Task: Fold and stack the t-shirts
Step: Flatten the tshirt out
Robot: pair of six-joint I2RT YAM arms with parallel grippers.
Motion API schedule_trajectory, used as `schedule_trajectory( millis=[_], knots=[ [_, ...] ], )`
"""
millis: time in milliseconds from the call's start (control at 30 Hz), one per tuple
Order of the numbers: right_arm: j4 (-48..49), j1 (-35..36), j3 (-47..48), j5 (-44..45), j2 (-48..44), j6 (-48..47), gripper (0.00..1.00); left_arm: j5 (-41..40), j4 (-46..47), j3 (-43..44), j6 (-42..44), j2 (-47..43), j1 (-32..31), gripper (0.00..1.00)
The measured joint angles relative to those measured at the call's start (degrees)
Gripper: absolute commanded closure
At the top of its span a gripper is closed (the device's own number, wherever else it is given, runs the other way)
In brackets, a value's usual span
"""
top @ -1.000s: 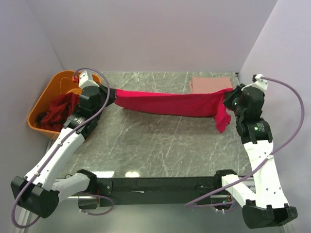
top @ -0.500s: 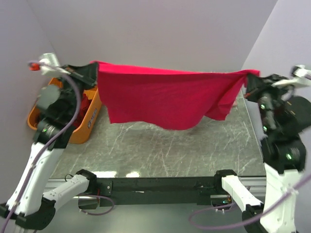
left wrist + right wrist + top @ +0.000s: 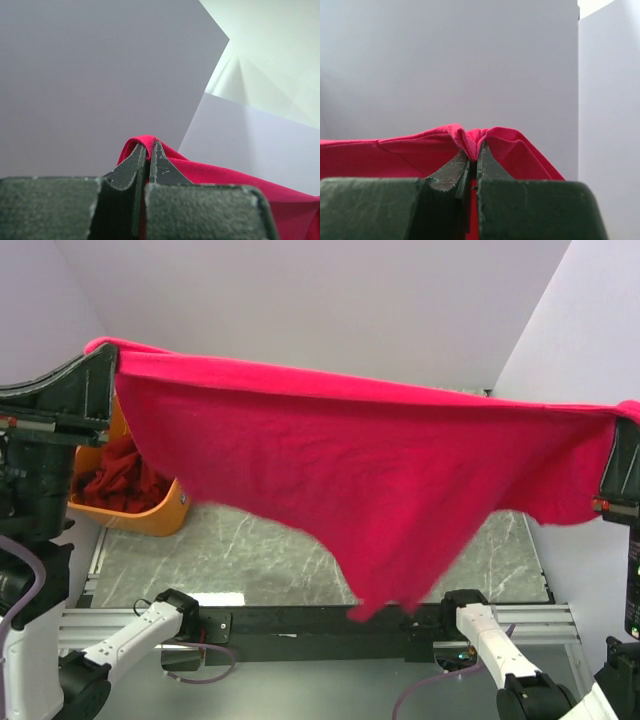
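You had the crimson-pink t-shirt point(image 3: 350, 470) stretched wide in the air, high above the tabletop point(image 3: 250, 550), one end of its top edge in each end effector. Your left end effector point(image 3: 148, 150) was closed on a pinch of the cloth, and your right end effector point(image 3: 474, 156) was likewise clamped on a bunched fold. The hanging cloth sagged to a point over the near edge and blocked the top view of most of the tabletop, including its far edge and far right corner. Beside the far left corner sat the orange plastic tub point(image 3: 150, 518), partly hidden behind the shirt and the left arm, with dark maroon-red t-shirts point(image 3: 118, 478) heaped inside.
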Motion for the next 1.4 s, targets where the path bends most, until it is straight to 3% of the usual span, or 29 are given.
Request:
schedule_trajectory(
  millis=[167, 300, 400, 467, 533, 567, 600, 633, 667, 800, 900, 1100, 1400],
  knots=[
    [1.7, 0.0, 0.7, 1.9, 3.6, -2.0, 1.0, -1.6, -0.1, -1.2, -0.4, 2.8, -0.1, 0.99],
    [6.5, 0.0, -6.5, 4.2, 7.9, -3.5, 0.98, -8.8, 0.7, -7.8, -0.9, 7.8, -0.1, 0.99],
    [10.4, 0.0, -13.8, 5.5, 13.7, -4.3, 0.94, -15.0, 0.7, -12.8, -2.8, 16.1, 0.9, 0.99],
    [12.2, 0.0, -18.2, 5.8, 20.3, -4.7, 0.92, -17.9, -0.5, -14.9, -4.6, 23.7, 2.4, 0.92],
    [13.2, 0.0, -21.2, 5.6, 27.8, -4.6, 0.88, -19.5, -1.7, -16.8, -5.8, 31.6, 3.6, 0.52],
    [14.3, 0.0, -22.7, 5.3, 32.2, -4.5, 0.65, -20.0, -2.4, -17.7, -6.3, 35.2, 4.1, 0.34],
    [14.8, 0.0, -24.3, 4.9, 36.7, -3.8, 0.46, -20.6, -3.5, -18.5, -7.0, 39.1, 4.5, 0.08],
    [15.0, 0.0, -25.6, 4.3, 41.6, -3.6, 0.29, -21.1, -5.0, -18.9, -7.6, 43.0, 4.9, 0.01],
    [14.6, -0.1, -26.2, 3.6, 46.3, -3.0, 0.1, -21.4, -6.1, -18.9, -8.5, 46.5, 5.2, 0.01],
    [10.2, 0.0, -23.8, 1.8, 62.2, -0.5, 0.09, -21.6, -10.9, -16.8, -9.5, 55.7, 5.6, 0.0],
    [7.6, 0.6, -24.0, 2.1, 65.8, 1.5, 0.08, -20.2, -11.1, -15.5, -9.4, 57.1, 5.5, 0.01],
    [8.4, 1.6, -30.2, 2.5, 57.0, 6.4, 0.07, -17.9, -7.1, -15.6, -9.2, 54.3, 5.3, 0.0],
    [8.3, 1.8, -49.4, 2.2, 41.6, 15.3, 0.06, -14.4, -4.5, -23.3, -9.2, 50.9, 5.2, 0.0]
  ],
)
